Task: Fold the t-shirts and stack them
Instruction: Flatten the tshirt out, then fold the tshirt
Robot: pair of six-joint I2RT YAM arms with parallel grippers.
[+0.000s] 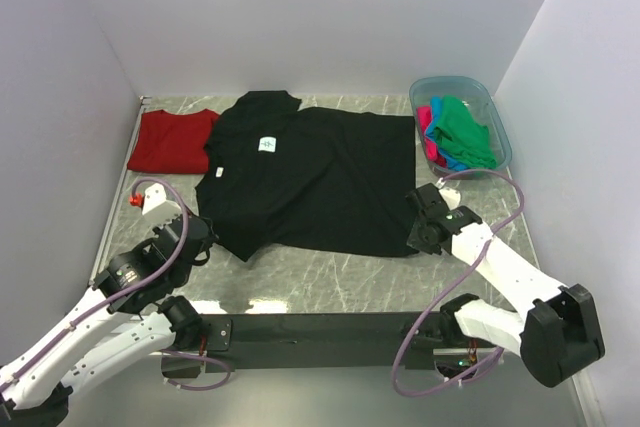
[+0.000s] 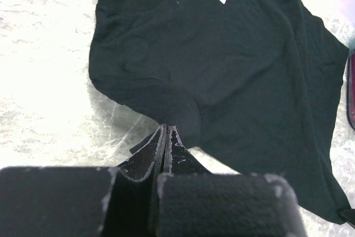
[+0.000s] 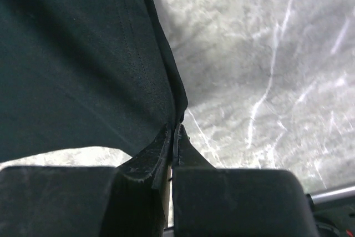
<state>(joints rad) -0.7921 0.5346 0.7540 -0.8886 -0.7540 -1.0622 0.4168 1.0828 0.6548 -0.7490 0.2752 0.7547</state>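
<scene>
The large black t-shirt (image 1: 310, 177) with a small white label (image 1: 267, 145) lies spread across the middle of the table, collar to the left. My left gripper (image 1: 205, 237) is shut on its near left sleeve (image 2: 180, 112). My right gripper (image 1: 425, 232) is shut on its near right hem corner (image 3: 175, 109). The black shirt fills only part of the left wrist view (image 2: 222, 70) and the right wrist view (image 3: 77, 59). A dark red t-shirt (image 1: 172, 140) lies folded at the far left. Green (image 1: 466, 132), pink and blue shirts sit in the tub.
A translucent blue plastic tub (image 1: 497, 112) stands at the back right. A small white and red fixture (image 1: 148, 199) sits at the left edge. White walls enclose the marble table (image 1: 330, 282). Bare marble shows in front of the shirt.
</scene>
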